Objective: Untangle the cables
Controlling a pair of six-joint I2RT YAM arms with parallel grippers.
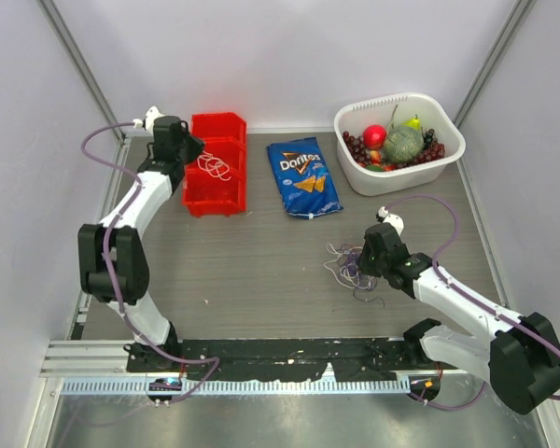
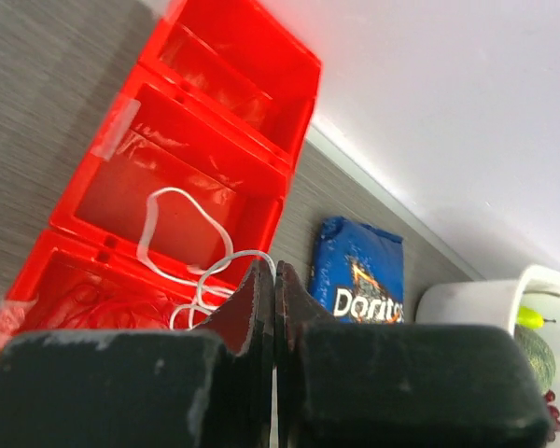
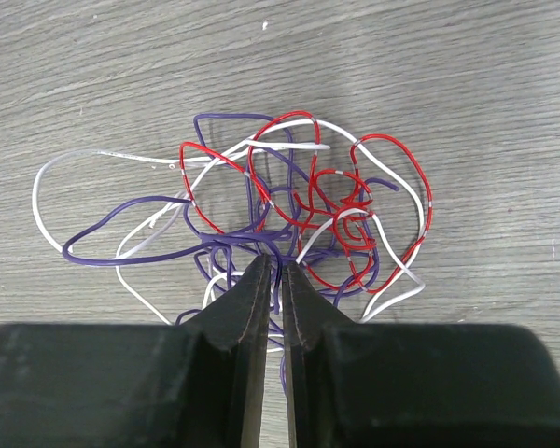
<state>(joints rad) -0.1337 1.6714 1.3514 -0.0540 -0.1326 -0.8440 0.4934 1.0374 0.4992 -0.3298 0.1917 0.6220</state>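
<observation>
Most cables: knotted on counter, untangling left.
White cable: over red bin, not yet released.
Left tool: pinching it.
Right tool: narrow, grip unclear.

Robot lab test cell, not a home or shop. Plain pale wall panels w/ metal frame posts box in a grey wood-grain table. Two white-and-black arms, left & right, are bolted to a black rail at the near edge, w/ a slotted strip in front. Staged props: red bins, Doritos bag, white basket of fruit, tangle of cables.
</observation>
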